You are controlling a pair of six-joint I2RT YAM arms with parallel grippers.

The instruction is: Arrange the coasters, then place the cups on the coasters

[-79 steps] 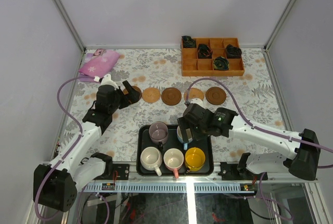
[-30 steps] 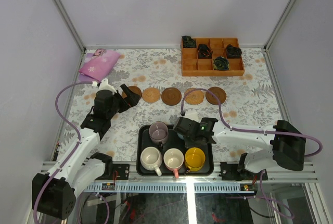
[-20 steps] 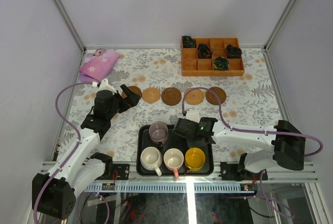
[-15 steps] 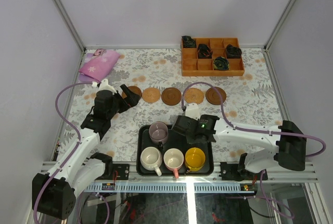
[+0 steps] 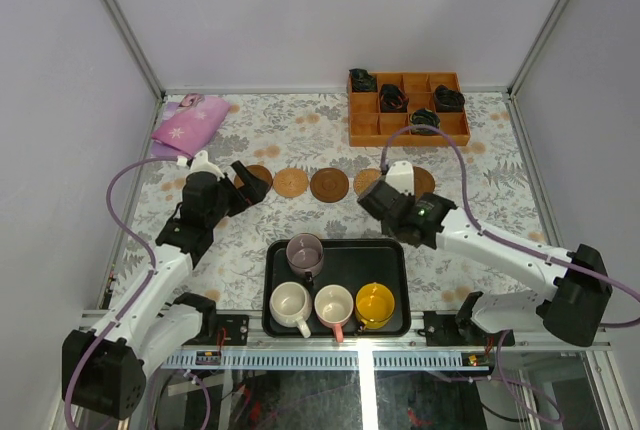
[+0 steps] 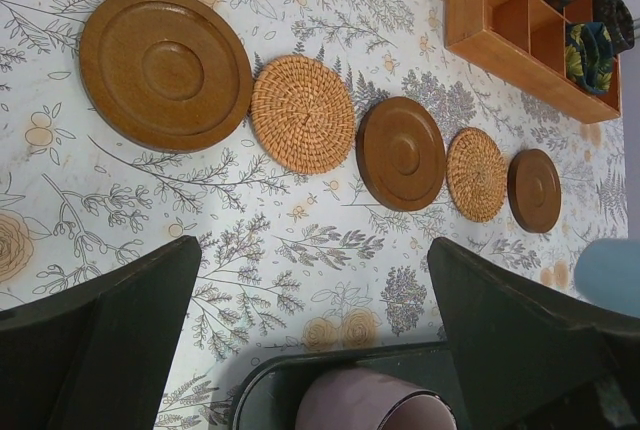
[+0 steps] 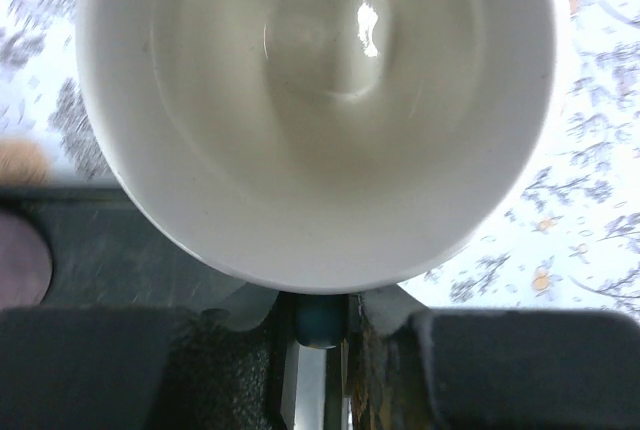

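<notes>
Pink pouch [image 5: 190, 120]: lay at the upper left of the top view, on the flowered desk [image 5: 300, 130], near the back-left corner.
Left claw [image 5: 250, 182]: stood wide open with nothing between its jaws, left of centre in the top view and just beside the first coaster.
Coasters: five lay flat in one row across the middle of the desk. From the left they were the first coaster [image 6: 165, 67], dark wood; the second coaster [image 6: 302, 114], woven tan; the third coaster [image 6: 401, 153], dark wood; the fourth coaster [image 6: 476, 174], woven tan; and the fifth coaster [image 6: 533, 190], dark wood. None carried a cup that could be seen.
Tray [image 5: 370, 260]: black, at the lower centre of the top view, on the near side of the row.
Mauve cup [image 5: 305, 251]: stood upright in the tray's upper left corner.
Cream cup [image 5: 290, 302], pink-handled cup [image 5: 333, 305], yellow cup [image 5: 375, 303]: stood side by side along the tray's lower edge.
Right claw [image 7: 320, 315]: was pinched shut on the light-blue handle of the white cup [image 5: 400, 176].
White cup: was upright and empty, off the tray, right of centre in the top view. The right claw covered parts of the fourth and fifth coasters; whether the cup rested on either could not be told.
Orange box [image 5: 408, 130]: sat at the upper right, with dark bundles in several compartments.
</notes>
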